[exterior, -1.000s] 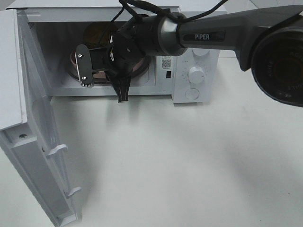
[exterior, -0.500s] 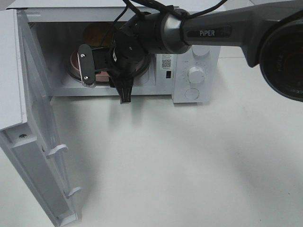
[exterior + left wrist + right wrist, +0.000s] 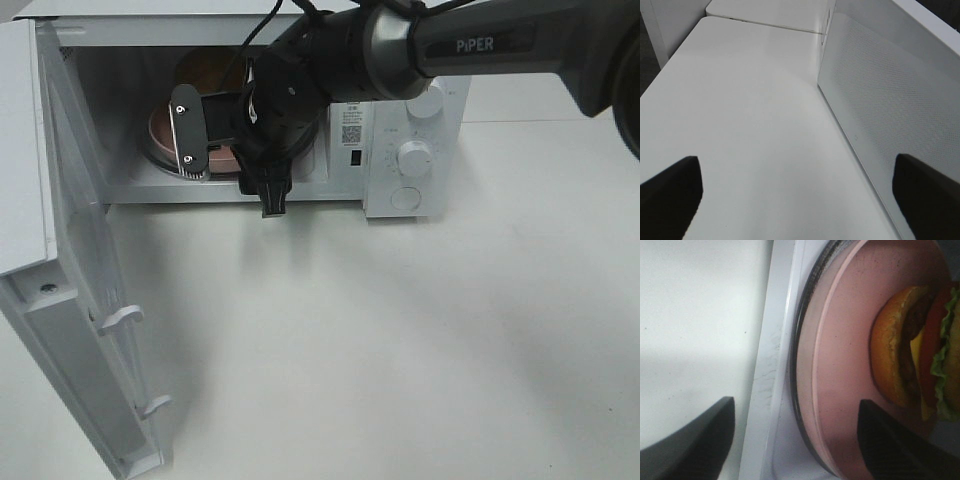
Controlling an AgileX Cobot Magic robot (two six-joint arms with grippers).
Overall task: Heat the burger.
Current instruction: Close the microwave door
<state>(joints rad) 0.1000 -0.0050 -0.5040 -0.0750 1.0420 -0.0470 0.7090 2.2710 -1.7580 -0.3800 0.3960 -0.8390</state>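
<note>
The left gripper (image 3: 796, 165) hangs over the white table (image 3: 740, 100) with its jaws spread wide; the dotted inner panel of the door (image 3: 880, 100) runs just beside it. In the high view we find the door swung fully open at 8 o'clock, its two latch hooks facing the table; the microwave (image 3: 445, 120) sits at 12 o'clock with its cavity open toward us.

Inside the cavity we see the plate (image 3: 845, 340), pink and round, lying on the glass turntable (image 3: 801, 340). The burger (image 3: 910, 345) stands on the plate, inside the microwave, at about 11 o'clock of the high view; there only the brown top of its bun peeks out behind the gripper. From the right wrist camera we make out bun, patty, cheese, tomato and lettuce, well in from the plate's rim.

The right gripper (image 3: 796, 410) reaches into the cavity mouth from 1 o'clock; its jaws are spread, one finger outside the front sill and the other over the plate, so the rims of plate and turntable lie between them; we cannot tell whether either finger touches the plate.

On the control panel, at 3 o'clock of the cavity, sit a code sticker (image 3: 351, 132) and the dials (image 3: 414, 157); the dark arm (image 3: 480, 45) runs off toward 2 o'clock.
</note>
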